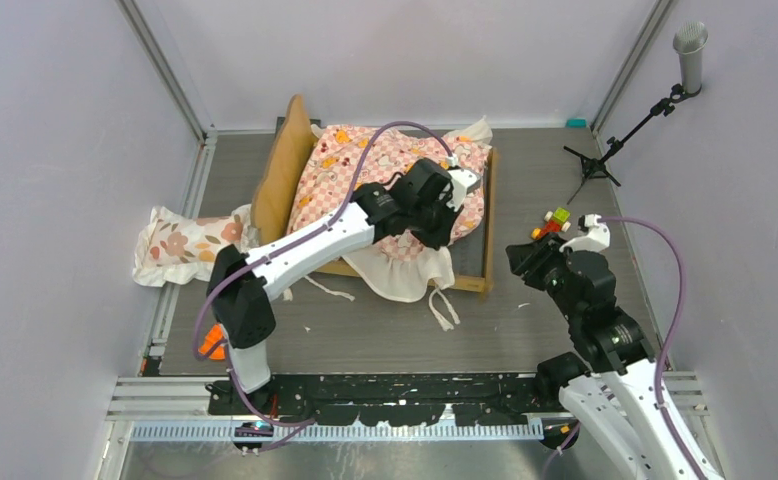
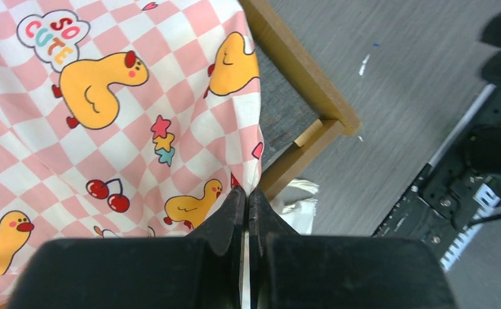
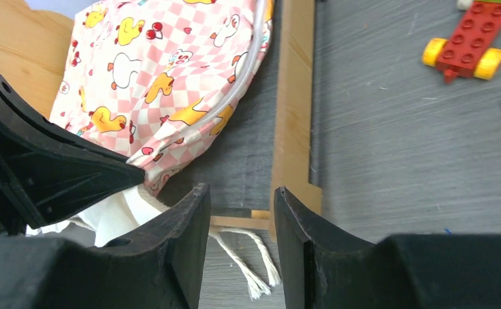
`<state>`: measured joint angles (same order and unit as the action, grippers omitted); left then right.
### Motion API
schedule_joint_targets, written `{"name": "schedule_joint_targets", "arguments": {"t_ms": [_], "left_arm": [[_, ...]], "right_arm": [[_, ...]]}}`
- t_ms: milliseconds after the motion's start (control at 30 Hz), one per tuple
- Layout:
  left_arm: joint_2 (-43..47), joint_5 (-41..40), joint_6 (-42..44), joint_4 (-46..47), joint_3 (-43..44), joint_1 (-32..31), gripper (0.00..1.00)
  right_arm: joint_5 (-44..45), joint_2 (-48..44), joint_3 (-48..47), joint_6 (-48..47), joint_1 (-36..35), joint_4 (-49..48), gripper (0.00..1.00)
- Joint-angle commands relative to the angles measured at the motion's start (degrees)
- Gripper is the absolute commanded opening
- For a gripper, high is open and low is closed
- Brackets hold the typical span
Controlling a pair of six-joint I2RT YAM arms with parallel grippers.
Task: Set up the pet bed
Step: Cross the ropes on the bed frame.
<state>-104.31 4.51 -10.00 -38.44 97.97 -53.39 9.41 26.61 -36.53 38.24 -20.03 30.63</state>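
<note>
The pet bed [image 1: 487, 225] is a tan wooden frame with a headboard on the left and a dark grey mattress panel [image 2: 277, 106]. A pink-checkered sheet [image 1: 365, 170] with ducks and cherries lies bunched over it, its white ruffle hanging over the near rail. My left gripper [image 1: 440, 235] is over the bed's near right part, shut on the sheet's edge [image 2: 251, 174]. My right gripper [image 3: 241, 199] is open and holds nothing; it sits just off the bed's near right corner [image 3: 293, 193], to the right of a white cord [image 3: 251, 257].
A floral pillow [image 1: 190, 243] lies on the table left of the headboard. Toy bricks [image 1: 555, 222] and a red brick car [image 3: 470, 42] lie right of the bed. A microphone stand [image 1: 645, 110] stands at the back right. Walls enclose the table.
</note>
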Motion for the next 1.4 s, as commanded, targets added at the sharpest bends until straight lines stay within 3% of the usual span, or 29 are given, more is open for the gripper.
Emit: {"name": "schedule_joint_targets", "arguments": {"t_ms": [0, 167, 233, 467, 800, 1100, 1367], "left_arm": [[2.06, 11.87, 3.03, -2.11, 2.57, 2.95, 0.0], [1.6, 15.89, 4.81, -3.29, 4.42, 5.37, 0.0], [1.1, 16.36, 4.98, -4.21, 5.65, 6.21, 0.0], [-0.16, 21.2, 2.68, -2.91, 6.0, 9.43, 0.0], [-1.05, 23.44, 2.1, -2.74, 6.79, 12.19, 0.0], [-2.24, 24.78, 1.91, -2.82, 7.53, 12.78, 0.0], [-2.78, 25.23, 1.91, -3.17, 7.8, 13.0, 0.0]], "right_arm": [[-7.26, 4.91, -0.97, -4.06, -0.08, -7.65, 0.47], [-20.82, 11.14, 0.12, -7.15, -0.09, -13.76, 0.42], [-22.81, 12.62, 1.48, -6.04, -0.07, -17.78, 0.38], [-27.31, 15.28, 5.81, -7.08, -1.42, -25.81, 0.39], [-18.14, 19.55, 11.41, -13.03, -12.09, -37.69, 0.39], [-14.76, 26.01, 12.15, -13.99, -13.22, -42.54, 0.41], [-17.88, 28.58, 11.75, -14.05, -14.1, -45.3, 0.43]]}}
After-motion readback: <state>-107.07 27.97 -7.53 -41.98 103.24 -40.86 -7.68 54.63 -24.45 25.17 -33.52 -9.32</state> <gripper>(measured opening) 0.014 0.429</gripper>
